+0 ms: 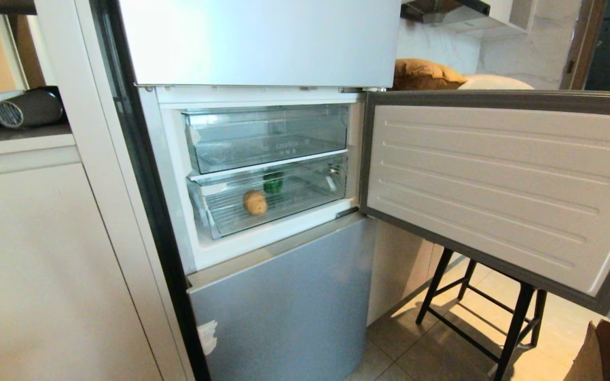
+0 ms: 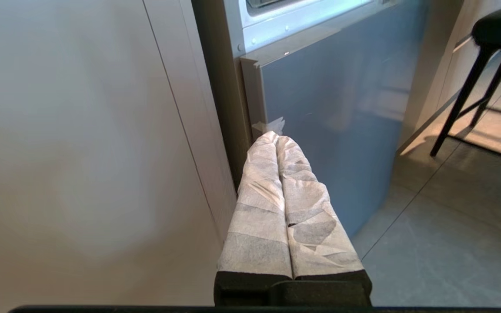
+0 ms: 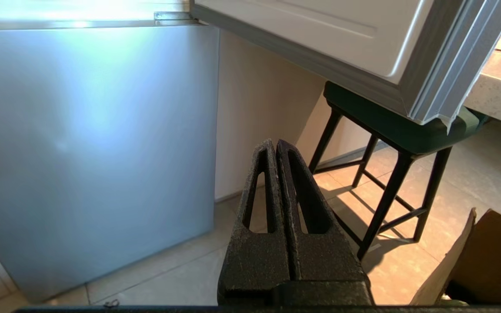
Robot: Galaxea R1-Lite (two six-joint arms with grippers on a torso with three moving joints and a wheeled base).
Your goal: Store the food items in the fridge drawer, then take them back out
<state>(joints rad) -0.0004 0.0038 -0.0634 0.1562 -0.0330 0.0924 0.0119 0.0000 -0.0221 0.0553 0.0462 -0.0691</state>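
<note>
In the head view the fridge's middle compartment stands open. The lower clear fridge drawer (image 1: 305, 203) holds a tan potato (image 1: 254, 202) near its front and a dark green bell pepper (image 1: 273, 182) behind it. The drawer sits pushed in. Neither arm shows in the head view. My left gripper (image 2: 275, 135), wrapped in white tape, is shut and empty, low down before the blue-grey bottom fridge door (image 2: 333, 130). My right gripper (image 3: 273, 143), black, is shut and empty, also low and pointing forward beside that door (image 3: 89, 143).
The compartment's door (image 1: 501, 185) swings open to the right, over a black stool (image 1: 495, 312). An upper clear drawer with lettering (image 1: 268, 135) sits above. A white cabinet (image 1: 45, 254) flanks the fridge on the left. A cardboard box (image 1: 607, 352) lies at lower right.
</note>
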